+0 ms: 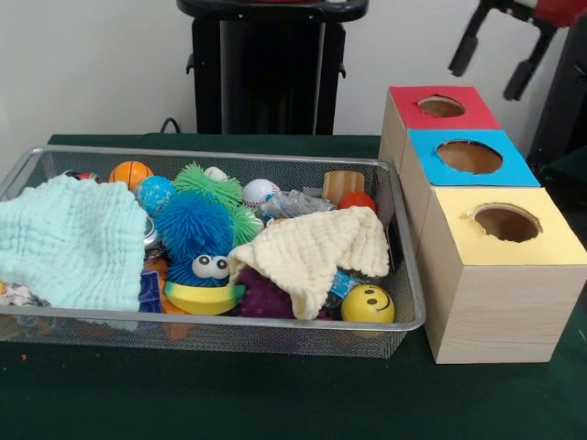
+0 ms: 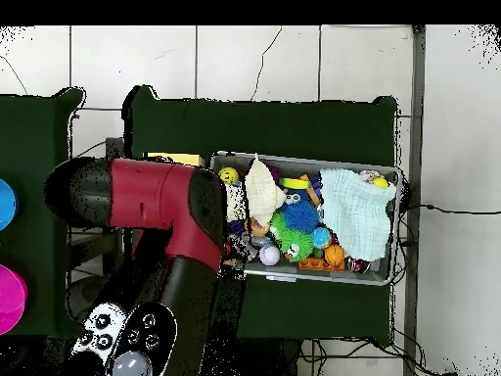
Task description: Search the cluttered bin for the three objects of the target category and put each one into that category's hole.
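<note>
The wire-mesh bin [image 1: 404, 323] sits on the dark green table [image 1: 275, 403], left of a row of three pale wooden boxes. It is heaped with toys: a mint-green cloth [image 1: 69, 240] fills its left end, a cream cloth [image 1: 316, 249] drapes across the right-centre, and between them sits a blue spiky toy with googly eyes [image 1: 194, 234] above a yellow curved piece [image 1: 204, 298]. A yellow smiley ball [image 1: 368, 304] lies in the near right corner, an orange ball [image 1: 130, 173] and a white baseball [image 1: 260, 191] toward the far side. A scrap of dotted, patterned fabric [image 1: 16, 294] peeks out at the near left edge beneath the mint cloth; no other patterned piece can be made out. The yellow-topped box with its round hole [image 1: 506, 223] is the nearest of the three, just right of the bin's near right corner; the blue-topped hole [image 1: 469, 157] is behind it and the red-topped hole [image 1: 441, 106] farthest. The gripper [image 1: 495, 60] hangs high at the far right, above the boxes, its two black fingers spread apart and holding nothing. From overhead, the red and black arm [image 2: 161, 206] reaches across beside the bin, hiding the boxes.
</note>
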Available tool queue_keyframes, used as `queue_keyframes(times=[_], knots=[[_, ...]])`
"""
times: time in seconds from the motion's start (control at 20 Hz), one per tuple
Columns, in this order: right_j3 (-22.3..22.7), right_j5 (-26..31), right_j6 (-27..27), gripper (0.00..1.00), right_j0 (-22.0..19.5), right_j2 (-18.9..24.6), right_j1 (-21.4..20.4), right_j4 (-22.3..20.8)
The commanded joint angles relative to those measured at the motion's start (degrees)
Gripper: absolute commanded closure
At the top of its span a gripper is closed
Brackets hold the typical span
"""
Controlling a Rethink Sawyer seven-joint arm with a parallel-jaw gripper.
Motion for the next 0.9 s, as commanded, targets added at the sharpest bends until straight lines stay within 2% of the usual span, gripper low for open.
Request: queue_keyframes(times=[0.05,0.5,0.9], knots=[[0.01,-1.22,-3.25,0.0,-5.49,0.89,0.05,-7.49],[3.81,-8.15,-8.62,0.0,-13.26,5.67,-3.19,-13.52],[6.26,-15.73,-11.57,0.0,-21.2,10.99,-3.55,-17.98]])
